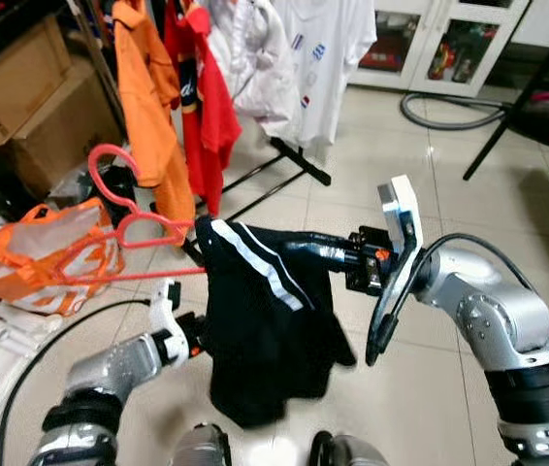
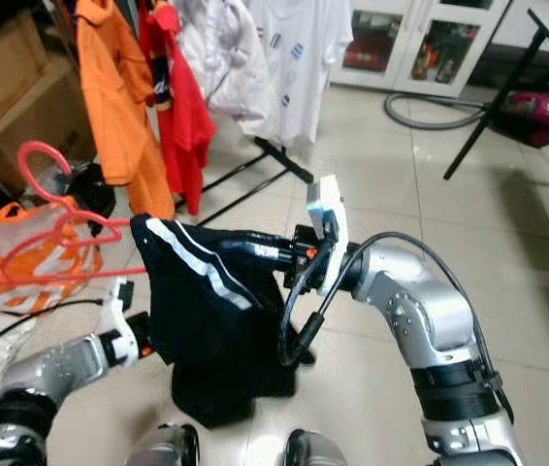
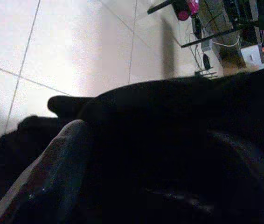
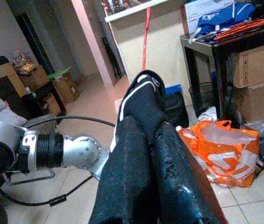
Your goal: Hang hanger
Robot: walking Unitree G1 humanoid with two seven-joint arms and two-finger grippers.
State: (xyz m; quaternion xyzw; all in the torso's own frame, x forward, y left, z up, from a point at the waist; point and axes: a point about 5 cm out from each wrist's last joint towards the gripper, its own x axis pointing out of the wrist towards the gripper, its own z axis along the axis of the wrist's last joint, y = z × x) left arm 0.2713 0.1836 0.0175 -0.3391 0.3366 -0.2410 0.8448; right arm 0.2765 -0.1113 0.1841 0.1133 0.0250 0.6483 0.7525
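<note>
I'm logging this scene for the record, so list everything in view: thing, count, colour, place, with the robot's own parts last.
Hanger: one, pink-red, at the robot's left front, its bar running into the black garment.
Black garment: one, black with a white stripe, held between the right gripper's fingers, hanging toward the floor.
Hung clothes: orange shirt, red shirt, white shirts, on a rack ahead.
Bag: one, orange and clear, on the floor at left.
Cardboard boxes: brown, far left.
Hose: one, grey, on the tiles ahead right.
Cabinet: white, glass doors, by the far wall.
Left gripper: against the garment's left edge, fingers hidden.
Right gripper: fingers together on the garment's top.
</note>
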